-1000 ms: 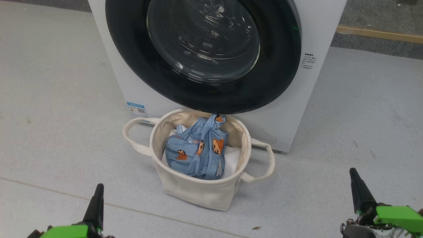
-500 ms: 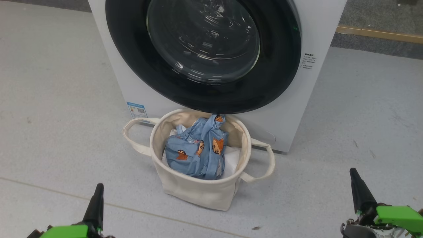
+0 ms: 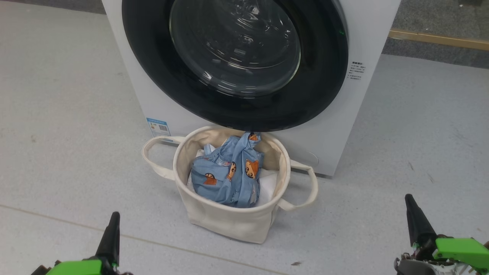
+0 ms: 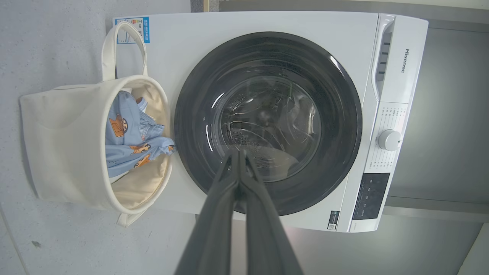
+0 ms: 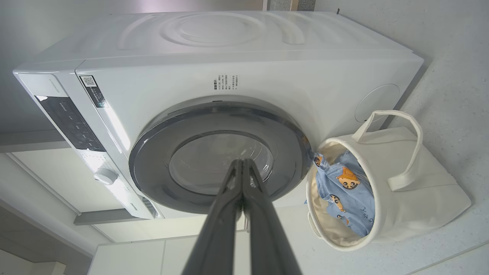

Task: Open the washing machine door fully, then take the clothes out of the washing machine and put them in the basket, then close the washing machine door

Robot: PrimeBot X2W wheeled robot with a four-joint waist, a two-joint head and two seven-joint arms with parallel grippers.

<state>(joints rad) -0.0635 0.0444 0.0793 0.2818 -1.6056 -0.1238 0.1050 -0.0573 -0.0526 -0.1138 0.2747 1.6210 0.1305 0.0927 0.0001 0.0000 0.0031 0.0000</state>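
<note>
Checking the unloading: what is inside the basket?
Blue printed clothes lie in the basket, over a white sheet; whatever lies beneath them is covered.

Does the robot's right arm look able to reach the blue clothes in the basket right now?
Probably yes. The clothes lie on top in the open-mouthed basket, with bare floor between it and the shut right end effector, which must open first. The washing machine door crowds only the basket's far rim.

Light blue clothes (image 3: 229, 175) with orange-brown faces; cream basket (image 3: 229, 221)
</note>
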